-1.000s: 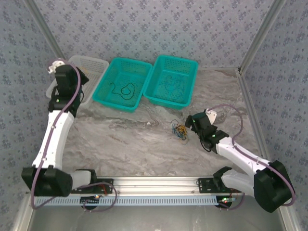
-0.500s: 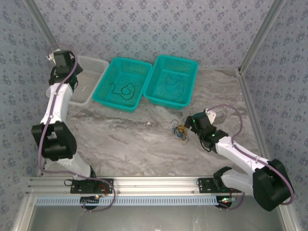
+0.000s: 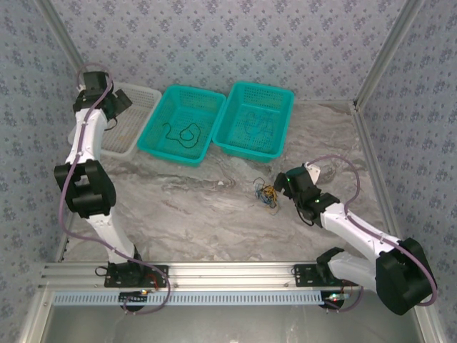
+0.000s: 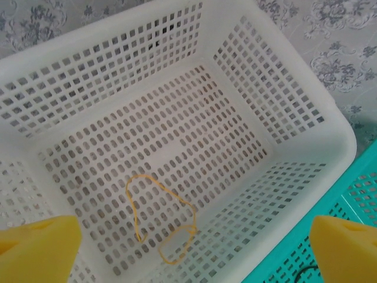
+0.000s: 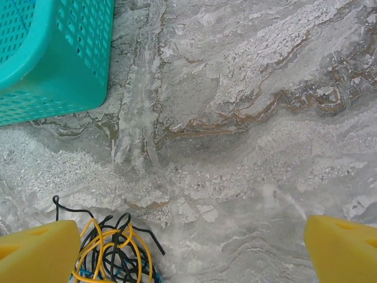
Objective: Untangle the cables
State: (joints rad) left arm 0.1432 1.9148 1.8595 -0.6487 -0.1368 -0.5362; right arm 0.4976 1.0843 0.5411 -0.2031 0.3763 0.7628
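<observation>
Nearest us, along the bottom of the overhead view, the grooved aluminium rail (image 3: 228, 270) carries both arm bases. Just beyond it, right of centre, the right gripper (image 3: 280, 183) sits low over the grey-veined marble tabletop (image 3: 178, 214). Its yellow foam pads are spread wide with nothing between them. In its wrist view the small knot of black, orange-yellow and blue wires (image 5: 112, 253) lies at the lower left, partly hidden behind the left-hand pad and not centred in the gap. We judge the arm is parked beside the knot so it can pin it or pick out a strand. The open jaws would need shifting toward the knot before they could close on it. Further back, across the upper middle of the overhead view, stand two teal perforated plastic baskets. The middle teal basket (image 3: 148, 132) holds a loose black wire (image 3: 182, 133). The right teal basket (image 3: 288, 118) holds a faint dark squiggle whose colour we cannot settle. Farthest, at the upper left, the left gripper (image 4: 188, 247) hangs above the white perforated plastic basket (image 4: 283, 88), jaws fully apart and holding nothing. A loop of orange-yellow wire (image 4: 159, 218) lies on the basket floor below it. The baskets look to be bins for freed strands, one kind each. The knot means work remains.
</observation>
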